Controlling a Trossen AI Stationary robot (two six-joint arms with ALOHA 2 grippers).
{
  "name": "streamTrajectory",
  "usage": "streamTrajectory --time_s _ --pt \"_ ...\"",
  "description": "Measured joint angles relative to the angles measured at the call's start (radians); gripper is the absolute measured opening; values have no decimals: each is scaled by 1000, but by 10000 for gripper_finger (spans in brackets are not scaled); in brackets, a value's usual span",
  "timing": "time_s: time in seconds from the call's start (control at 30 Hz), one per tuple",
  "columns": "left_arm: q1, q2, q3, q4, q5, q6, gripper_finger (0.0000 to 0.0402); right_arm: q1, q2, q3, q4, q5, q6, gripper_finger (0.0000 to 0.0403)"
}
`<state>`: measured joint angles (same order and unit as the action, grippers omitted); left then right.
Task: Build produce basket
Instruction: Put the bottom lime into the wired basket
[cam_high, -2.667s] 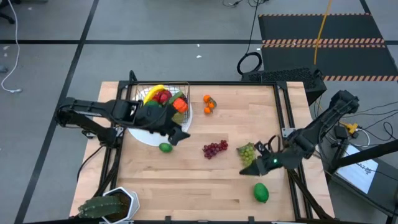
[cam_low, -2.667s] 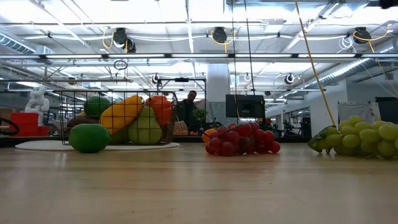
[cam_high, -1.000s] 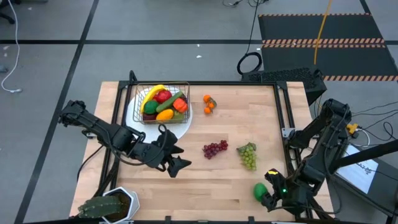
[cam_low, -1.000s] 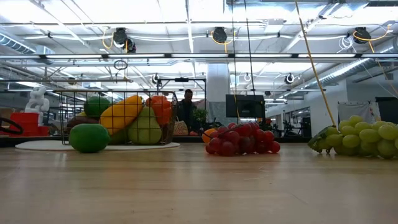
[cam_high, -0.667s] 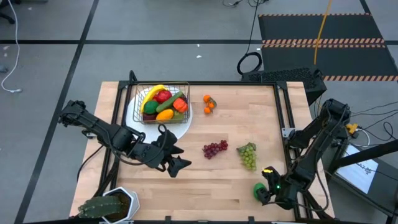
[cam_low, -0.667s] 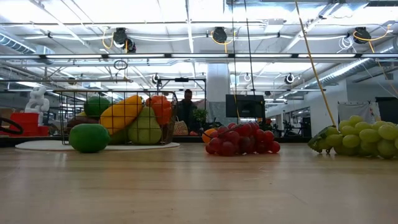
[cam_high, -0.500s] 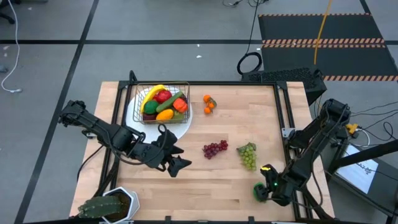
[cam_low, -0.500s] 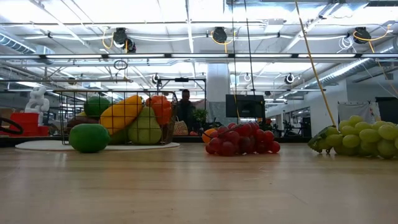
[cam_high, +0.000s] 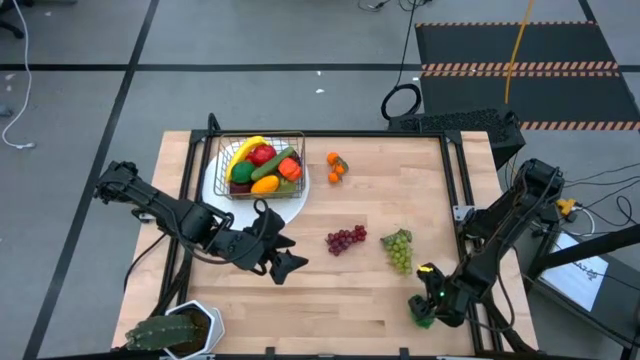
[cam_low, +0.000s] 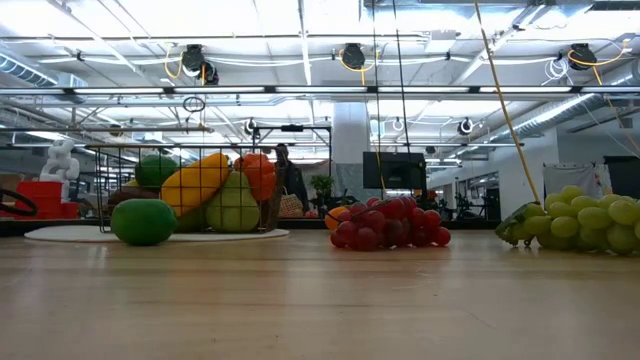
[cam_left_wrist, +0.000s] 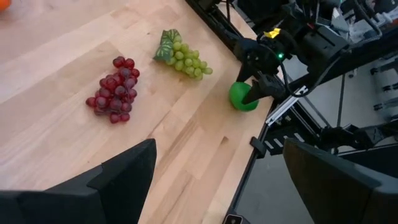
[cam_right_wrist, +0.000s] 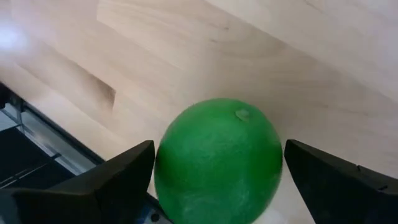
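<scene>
green lime (cam_right_wrist: 217, 160) between right claw (cam_right_wrist: 217, 186) fingers

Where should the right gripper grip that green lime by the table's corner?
Across the lime's widest middle, from above. It is round and smooth, so an off-centre pinch would likely squirt it out. The right gripper already straddles it with fingers open on either side.

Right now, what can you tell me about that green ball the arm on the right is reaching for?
It is a round green toy fruit, smooth and slightly glossy, with a small stem dimple on top. It rests on the wooden table near its front right corner. The right gripper is open, one finger either side of it; contact cannot be seen.
</scene>
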<state>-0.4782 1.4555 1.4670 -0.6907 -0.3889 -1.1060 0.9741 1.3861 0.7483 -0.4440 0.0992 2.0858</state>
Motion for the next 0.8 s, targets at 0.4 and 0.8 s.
streamTrajectory --time_s 0.4,0.8 --pt "14 0 0 -2 -1 53 351 -11 -3 -18 146 16 -9 286" --pt "69 -1 0 -1 -2 163 351 -163 -105 -18 489 317 -249 292"
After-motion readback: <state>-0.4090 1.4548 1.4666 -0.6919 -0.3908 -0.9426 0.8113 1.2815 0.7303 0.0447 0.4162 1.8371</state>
